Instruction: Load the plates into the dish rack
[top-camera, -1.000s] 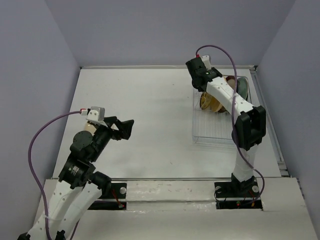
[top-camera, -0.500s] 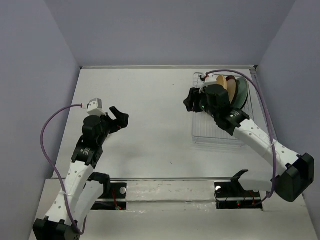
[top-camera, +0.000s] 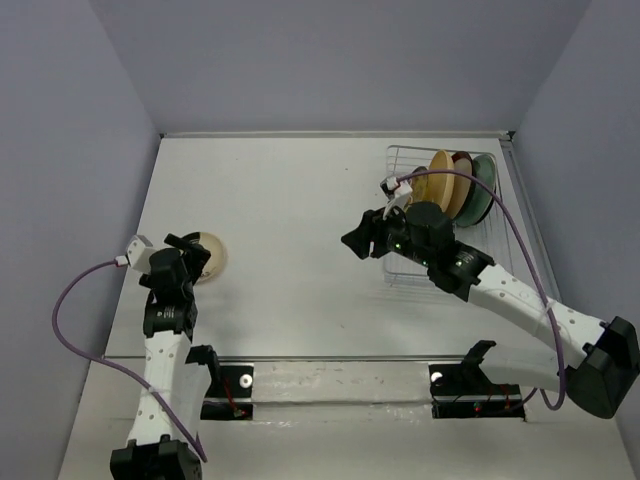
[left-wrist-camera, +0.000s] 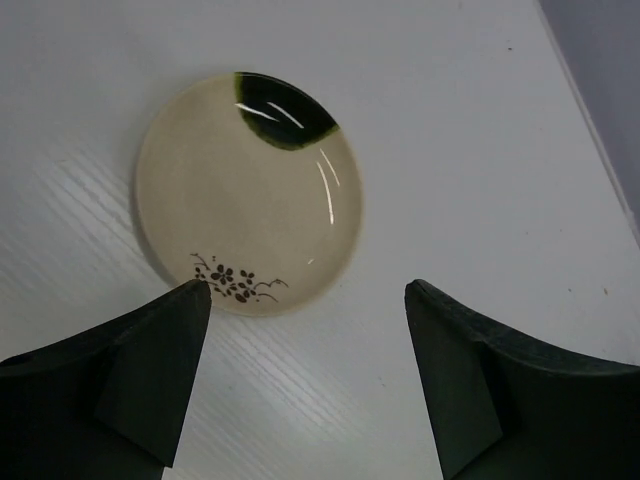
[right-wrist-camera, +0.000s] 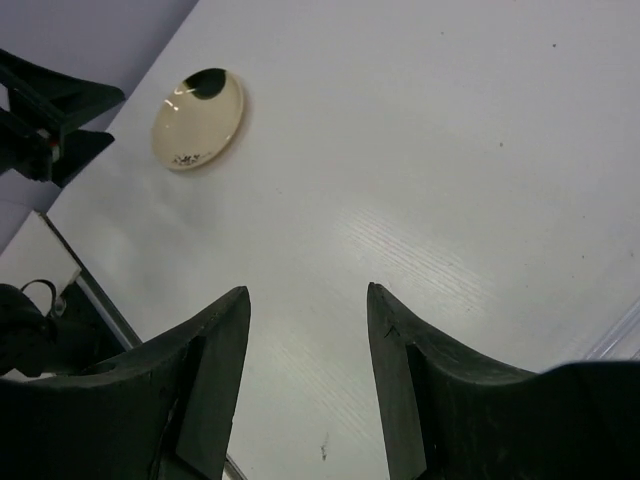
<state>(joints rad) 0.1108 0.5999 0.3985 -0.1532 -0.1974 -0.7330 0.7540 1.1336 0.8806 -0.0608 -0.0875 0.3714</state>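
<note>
A small cream plate with a black patch and a dark flower sprig (left-wrist-camera: 250, 190) lies flat on the white table at the left (top-camera: 207, 255). My left gripper (left-wrist-camera: 308, 295) hovers open at its near edge, its jaws spread narrower than the plate and empty (top-camera: 188, 258). The white wire dish rack (top-camera: 400, 158) stands at the back right. Several plates stand on edge in it, among them an amber-yellow one (top-camera: 430, 190) and a teal one (top-camera: 484, 190). My right gripper (right-wrist-camera: 307, 292) is open and empty over bare table just left of the rack (top-camera: 355, 240). It faces the small plate (right-wrist-camera: 198, 118).
Grey walls close the table in at the back and on both sides. The near edge carries both arm bases (top-camera: 340, 385). The right arm's cable (top-camera: 500, 225) arcs over the rack. The left gripper (right-wrist-camera: 50, 110) also shows in the right wrist view.
The left arm swung left and down until its gripper hung at the small plate, its jaws narrowing slightly. The right arm drew out of the rack and moved left over the table.
</note>
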